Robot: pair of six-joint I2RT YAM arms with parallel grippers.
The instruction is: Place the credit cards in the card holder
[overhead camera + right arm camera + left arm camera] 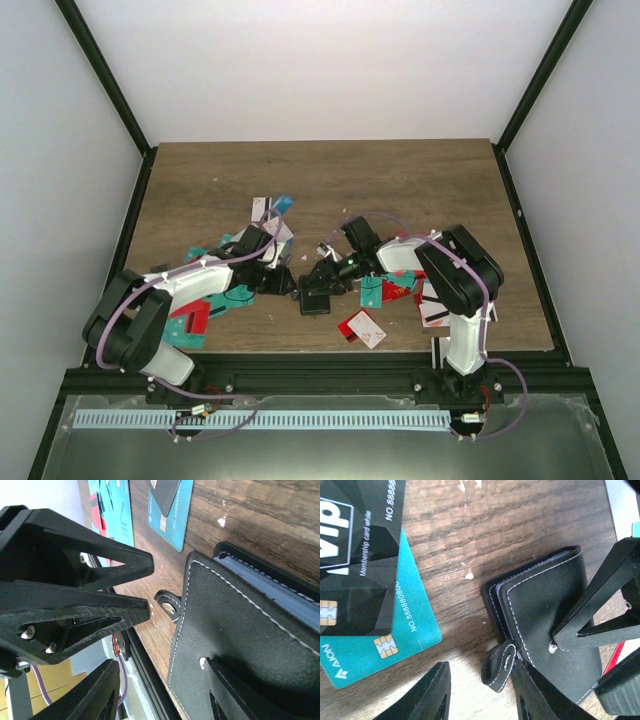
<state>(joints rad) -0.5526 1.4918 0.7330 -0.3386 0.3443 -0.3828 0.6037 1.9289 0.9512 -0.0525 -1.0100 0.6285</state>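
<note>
The card holder is a shut black wallet with white stitching, lying flat near the table's front. Its snap strap sticks out loose between my left gripper's parted fingers, touching only the right one. My right gripper is open too. One of its fingers presses down on the holder's cover, while the other hangs off the holder's edge. Credit cards lie scattered: a black VIP card over a teal card, and a red-and-white card in front.
More cards lie in heaps behind the left arm, by its base and beside the right arm. The table's black front rail runs close under the holder. The two grippers stand nearly tip to tip.
</note>
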